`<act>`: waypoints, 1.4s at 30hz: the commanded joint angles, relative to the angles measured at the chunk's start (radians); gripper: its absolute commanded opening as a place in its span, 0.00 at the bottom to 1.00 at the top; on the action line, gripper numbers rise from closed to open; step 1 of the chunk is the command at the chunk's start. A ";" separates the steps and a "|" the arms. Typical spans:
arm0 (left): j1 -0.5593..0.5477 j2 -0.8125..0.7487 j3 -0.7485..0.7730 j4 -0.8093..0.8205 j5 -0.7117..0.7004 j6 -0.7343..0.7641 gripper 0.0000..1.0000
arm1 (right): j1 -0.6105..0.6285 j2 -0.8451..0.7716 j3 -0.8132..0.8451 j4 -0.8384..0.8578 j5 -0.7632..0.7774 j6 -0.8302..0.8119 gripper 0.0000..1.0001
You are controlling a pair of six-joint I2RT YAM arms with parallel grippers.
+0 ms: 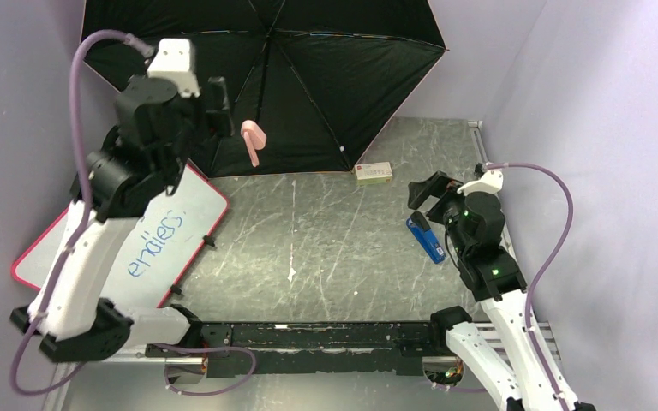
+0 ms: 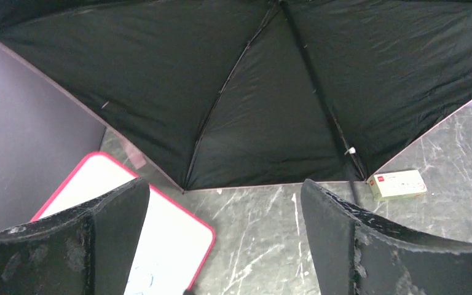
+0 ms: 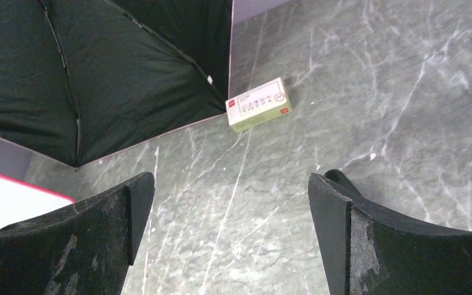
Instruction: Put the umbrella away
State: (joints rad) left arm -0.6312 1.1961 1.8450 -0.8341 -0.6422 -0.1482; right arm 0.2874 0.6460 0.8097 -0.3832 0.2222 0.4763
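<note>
The umbrella (image 1: pixel 308 77) lies open at the back of the table, its black inner face towards me, thin ribs showing, a pale pink edge along the rim. Its stubby pink handle (image 1: pixel 254 137) with the strap sticks out at the centre. It fills the top of the left wrist view (image 2: pixel 252 92) and the upper left of the right wrist view (image 3: pixel 67 74). My left gripper (image 1: pixel 214 107) is raised just left of the handle, open and empty. My right gripper (image 1: pixel 428 193) is open and empty at the right of the table.
A pink-framed whiteboard (image 1: pixel 158 248) with blue writing lies at the left under my left arm. A small pale green box (image 1: pixel 373 172) sits by the umbrella's rim. A blue object (image 1: pixel 426 237) lies beside my right gripper. Purple walls close in on both sides.
</note>
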 commanded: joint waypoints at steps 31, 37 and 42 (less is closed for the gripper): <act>0.370 0.562 0.444 0.064 0.918 -0.168 0.97 | 0.006 -0.057 -0.084 -0.093 -0.128 0.094 1.00; 0.384 0.580 0.410 0.075 0.980 -0.183 0.94 | 0.006 -0.055 -0.087 -0.097 -0.128 0.092 1.00; 0.386 0.614 0.401 0.038 0.988 -0.164 0.92 | 0.006 -0.059 -0.088 -0.099 -0.131 0.095 1.00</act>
State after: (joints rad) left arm -0.2508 1.7863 2.2482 -0.7925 0.2890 -0.3107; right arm 0.2878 0.5995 0.7307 -0.4801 0.1001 0.5648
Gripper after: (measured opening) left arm 0.931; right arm 0.997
